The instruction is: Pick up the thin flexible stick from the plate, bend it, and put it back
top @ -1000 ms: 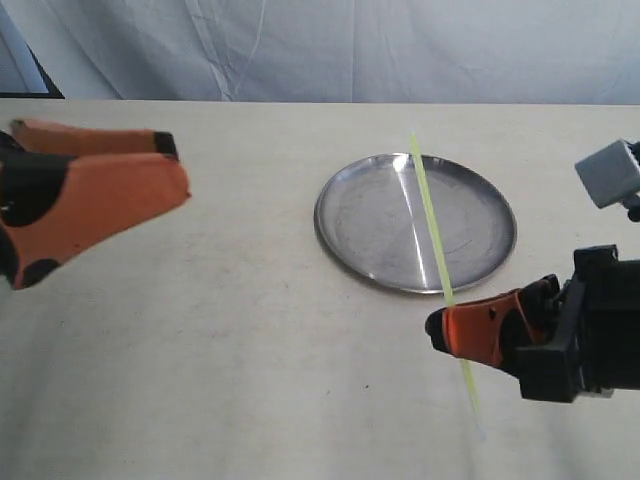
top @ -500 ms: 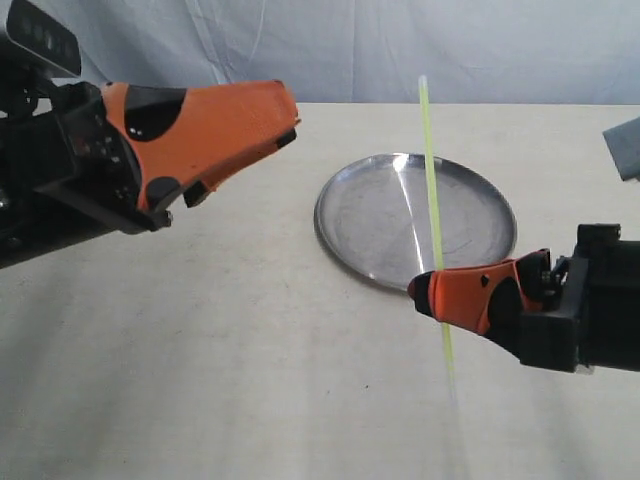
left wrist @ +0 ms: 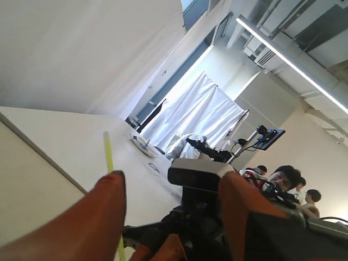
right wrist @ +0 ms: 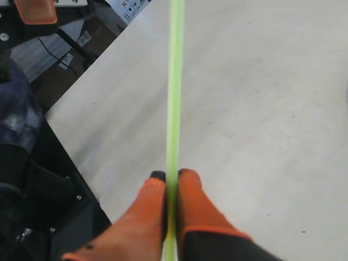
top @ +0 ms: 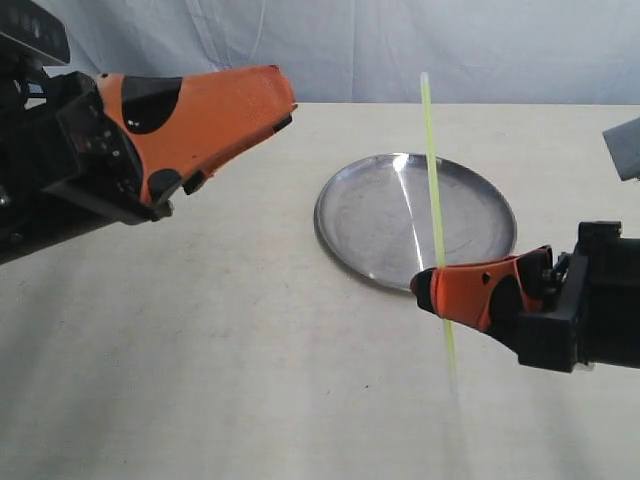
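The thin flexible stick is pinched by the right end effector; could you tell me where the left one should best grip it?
Probably its free upper stretch. The thin flexible stick stands almost upright, with the right end effector shut on it low down, leaving that span bare. The open left end effector is left of it in the exterior view, so approach from there.
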Action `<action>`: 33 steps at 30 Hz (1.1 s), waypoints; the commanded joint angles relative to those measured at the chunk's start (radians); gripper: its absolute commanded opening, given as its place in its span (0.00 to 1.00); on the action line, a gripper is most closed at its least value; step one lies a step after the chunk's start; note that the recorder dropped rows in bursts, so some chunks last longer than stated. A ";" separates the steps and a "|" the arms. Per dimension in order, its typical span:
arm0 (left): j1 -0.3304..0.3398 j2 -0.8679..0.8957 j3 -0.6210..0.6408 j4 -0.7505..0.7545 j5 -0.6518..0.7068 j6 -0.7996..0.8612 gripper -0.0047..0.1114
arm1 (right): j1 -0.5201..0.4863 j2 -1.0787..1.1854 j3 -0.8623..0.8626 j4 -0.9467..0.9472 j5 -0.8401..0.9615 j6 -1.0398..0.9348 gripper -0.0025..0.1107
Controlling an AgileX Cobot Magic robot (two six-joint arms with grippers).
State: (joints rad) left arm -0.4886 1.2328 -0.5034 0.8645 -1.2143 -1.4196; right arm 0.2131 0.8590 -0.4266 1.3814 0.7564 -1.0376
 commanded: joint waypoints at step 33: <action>-0.171 0.261 -0.276 0.352 0.307 -0.434 0.45 | -0.002 0.163 0.001 0.163 0.180 -0.178 0.02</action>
State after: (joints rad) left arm -0.6540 1.4911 -0.7712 1.2177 -0.9073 -1.8569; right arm 0.2131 1.0231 -0.4266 1.5345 0.9248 -1.2024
